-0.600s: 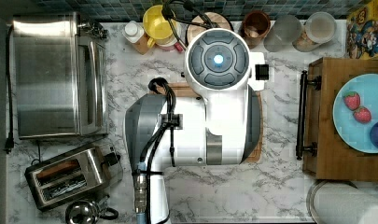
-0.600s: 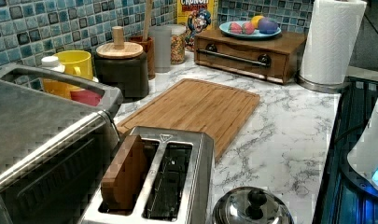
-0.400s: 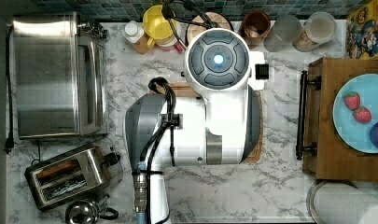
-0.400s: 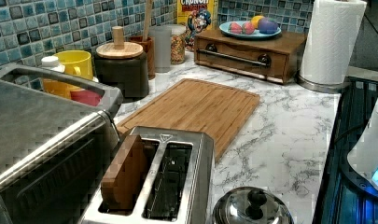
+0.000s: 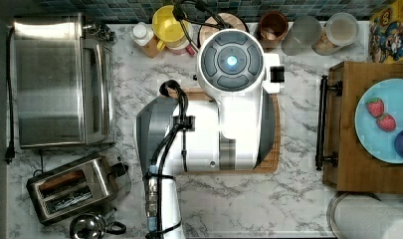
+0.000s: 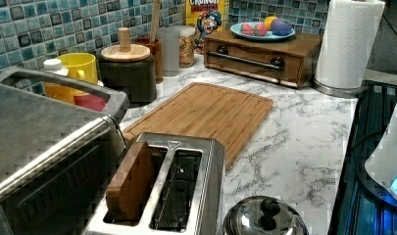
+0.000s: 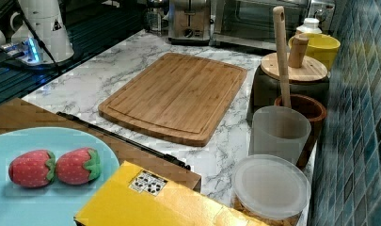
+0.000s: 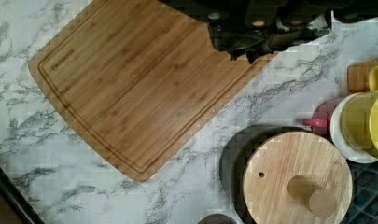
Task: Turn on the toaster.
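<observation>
The toaster (image 5: 72, 188) sits at the counter's (image 6: 304, 147) corner, beside the oven (image 5: 59, 82) — a brown slice stands in one slot. The arm (image 5: 224, 114) hangs over the board (image 6: 210, 110), well apart; whether its gripper (image 8: 259, 35) is open, I can't tell.

The arm (image 5: 224, 124) is covering most of the cutting board (image 5: 272, 149) in the top view, leaving a strip of edge showing. The tool (image 8: 266, 28) is showing as a dark mass cut off by the wrist view's edge, and its fingers are not making themselves out. The toaster (image 6: 161, 196) is running off the left view's bottom edge, with its lever end hidden on the far side; in the right view the toaster is sitting too far back for its lever position to be read. The paper towel roll (image 5: 373, 219) is being clipped by the top view's bottom-right corner.
</observation>
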Robot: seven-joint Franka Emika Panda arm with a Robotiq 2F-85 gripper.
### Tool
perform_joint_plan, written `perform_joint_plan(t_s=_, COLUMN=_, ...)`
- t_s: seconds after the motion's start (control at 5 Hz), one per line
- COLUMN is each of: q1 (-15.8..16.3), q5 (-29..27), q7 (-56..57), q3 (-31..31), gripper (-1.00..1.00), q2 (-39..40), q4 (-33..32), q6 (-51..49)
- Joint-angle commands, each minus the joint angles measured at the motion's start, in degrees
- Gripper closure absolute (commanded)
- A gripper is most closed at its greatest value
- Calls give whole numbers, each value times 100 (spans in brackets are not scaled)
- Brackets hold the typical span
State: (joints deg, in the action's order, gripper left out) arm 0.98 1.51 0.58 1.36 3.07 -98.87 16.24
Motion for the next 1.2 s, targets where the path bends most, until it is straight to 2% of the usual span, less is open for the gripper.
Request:
perform_joint_plan(t_s=0.2, q1=333, q5=-514, q7=1591, q3=-384, gripper=100, q2=-836, q4=-1435, q6=925)
perform_joint_plan(t_s=0.4, q1=443, q5=-695, q7=1960, q3=-530, gripper=100, q2=-963, q4=-1812, q6=1151)
perform_joint_plan(t_s=0.8, q1=895, q5=-1044, q7=2579, q3=-775, gripper=100, q2=-1819, q4=-2707, q6=1310)
perform_joint_plan(t_s=1.2, q1=999, q5=-1467, q7=3141, q3=-993, gripper=100, q2=-1744, q4=-3044, q6=1126)
